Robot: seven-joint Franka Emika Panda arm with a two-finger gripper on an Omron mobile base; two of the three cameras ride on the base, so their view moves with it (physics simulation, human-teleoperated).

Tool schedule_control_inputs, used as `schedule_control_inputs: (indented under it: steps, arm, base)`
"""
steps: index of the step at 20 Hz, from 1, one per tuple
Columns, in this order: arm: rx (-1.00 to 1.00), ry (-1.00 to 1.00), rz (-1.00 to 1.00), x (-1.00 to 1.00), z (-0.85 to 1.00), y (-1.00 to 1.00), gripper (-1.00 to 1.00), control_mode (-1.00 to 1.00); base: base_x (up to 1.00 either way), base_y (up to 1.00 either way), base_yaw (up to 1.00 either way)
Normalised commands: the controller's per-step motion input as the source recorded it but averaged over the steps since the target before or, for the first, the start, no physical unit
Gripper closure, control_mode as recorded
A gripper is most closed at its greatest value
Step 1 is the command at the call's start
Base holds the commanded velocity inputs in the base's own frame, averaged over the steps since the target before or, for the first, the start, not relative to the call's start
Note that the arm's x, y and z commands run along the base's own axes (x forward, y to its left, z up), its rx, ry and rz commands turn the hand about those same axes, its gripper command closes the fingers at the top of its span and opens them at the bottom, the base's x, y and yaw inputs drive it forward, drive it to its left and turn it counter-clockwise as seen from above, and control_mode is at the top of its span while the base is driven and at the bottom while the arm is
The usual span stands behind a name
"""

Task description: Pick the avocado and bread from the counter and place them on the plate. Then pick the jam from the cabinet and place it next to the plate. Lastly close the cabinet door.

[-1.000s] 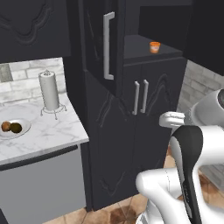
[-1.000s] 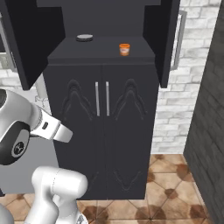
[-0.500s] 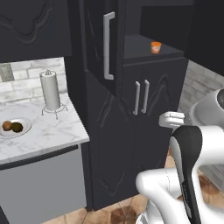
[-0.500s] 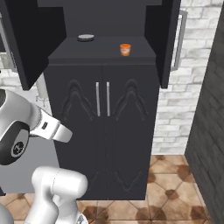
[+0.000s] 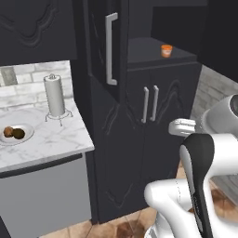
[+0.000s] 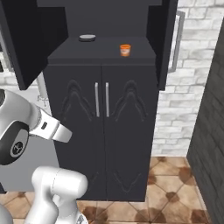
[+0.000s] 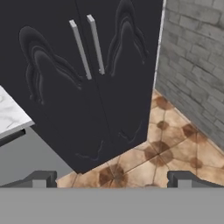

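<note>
gripper (image 7: 109, 179): fingers wide apart, empty, facing lower cabinet doors | jam (image 5: 166, 50): on open cabinet (image 5: 139, 116) shelf | plate (image 5: 25, 138): holds avocado (image 5: 18, 134) beside bread (image 5: 8, 132)

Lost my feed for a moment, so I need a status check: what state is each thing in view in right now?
gripper: open, empty
cabinet door: open
jam: upright on the cabinet shelf
avocado: on the plate
bread: on the plate, beside the avocado
plate: on the counter
</note>
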Motion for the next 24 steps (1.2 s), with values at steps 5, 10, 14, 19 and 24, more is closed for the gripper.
schedule_control_inputs:
  steps: [5, 10, 14, 19, 24]
  arm:
    - [0.0, 0.0, 0.0, 0.0, 0.0, 0.0, -1.0, 1.0]
    - [0.0, 0.0, 0.0, 0.0, 0.0, 0.0, -1.0, 1.0]
    - [0.0, 0.0, 0.0, 0.0, 0.0, 0.0, -1.0, 1.0]
    - [0.0, 0.0, 0.0, 0.0, 0.0, 0.0, -1.0, 1.0]
    - [0.0, 0.0, 0.0, 0.0, 0.0, 0.0, -1.0, 1.0]
  base:
    - [0.28, -0.36, 0.11]
    - [0.34, -0.28, 0.11]
    - [0.39, -0.24, 0.13]
    - [0.41, -0.23, 0.12]
    - [0.44, -0.25, 0.11]
